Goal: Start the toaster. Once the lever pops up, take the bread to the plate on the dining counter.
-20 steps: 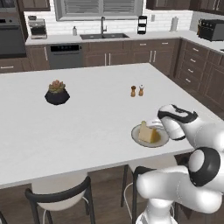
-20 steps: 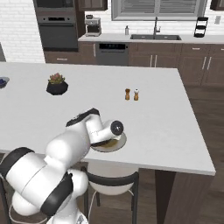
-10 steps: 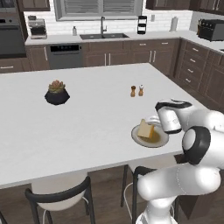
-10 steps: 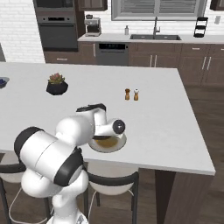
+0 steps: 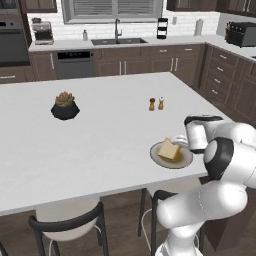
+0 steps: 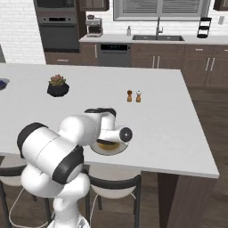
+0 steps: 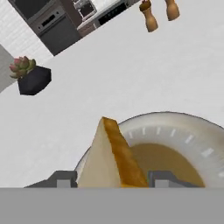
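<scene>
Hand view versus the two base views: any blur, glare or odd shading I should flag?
Hand view: rolled, so the white dining counter slants; the pale yellow-tan bread slice looks soft-edged up close. Left base view: even light, no glare, faint shadow under the beige round plate. Right base view: the arm covers most of that plate.

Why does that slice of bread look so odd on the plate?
The bread isn't lying flat: it stands tilted on the plate, between the fingertips of the gripper. Nothing else looks spilled or damaged.

Home kitchen — sink [image 5: 118,41], wall oven [image 6: 55,30], wood cabinets [image 5: 175,62].
</scene>
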Available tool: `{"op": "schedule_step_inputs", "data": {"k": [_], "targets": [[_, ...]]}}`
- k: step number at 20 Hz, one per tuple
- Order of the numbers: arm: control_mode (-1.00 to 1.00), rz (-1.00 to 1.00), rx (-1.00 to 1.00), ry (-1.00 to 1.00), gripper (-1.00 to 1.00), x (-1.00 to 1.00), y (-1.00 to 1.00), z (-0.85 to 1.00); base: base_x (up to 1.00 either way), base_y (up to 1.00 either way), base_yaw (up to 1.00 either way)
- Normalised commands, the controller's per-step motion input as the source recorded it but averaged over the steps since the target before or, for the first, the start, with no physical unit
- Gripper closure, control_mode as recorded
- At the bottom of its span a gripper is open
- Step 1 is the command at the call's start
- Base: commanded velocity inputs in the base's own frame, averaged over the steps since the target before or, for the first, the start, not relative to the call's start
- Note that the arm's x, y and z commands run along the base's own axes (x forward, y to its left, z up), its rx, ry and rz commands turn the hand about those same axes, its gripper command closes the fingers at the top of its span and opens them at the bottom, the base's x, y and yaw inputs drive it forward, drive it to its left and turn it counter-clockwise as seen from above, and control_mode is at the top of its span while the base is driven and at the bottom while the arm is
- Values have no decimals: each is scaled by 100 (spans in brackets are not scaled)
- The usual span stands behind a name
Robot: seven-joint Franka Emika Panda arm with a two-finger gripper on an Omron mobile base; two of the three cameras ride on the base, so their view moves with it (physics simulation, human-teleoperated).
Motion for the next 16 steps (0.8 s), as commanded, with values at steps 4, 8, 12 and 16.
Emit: {"op": "schedule_step_inputs", "data": {"k": [4,8,12,16], "targets": [[-100,-12,-1,15,-100,0,-38,15,0,0,0],[-100,-14,-3,22,-100,0,-43,20,0,0,0],[-100,-20,-9,32,-100,1,-50,25,0,0,0],[-100,-20,-13,36,-100,17,-37,13,0,0,0]]}}
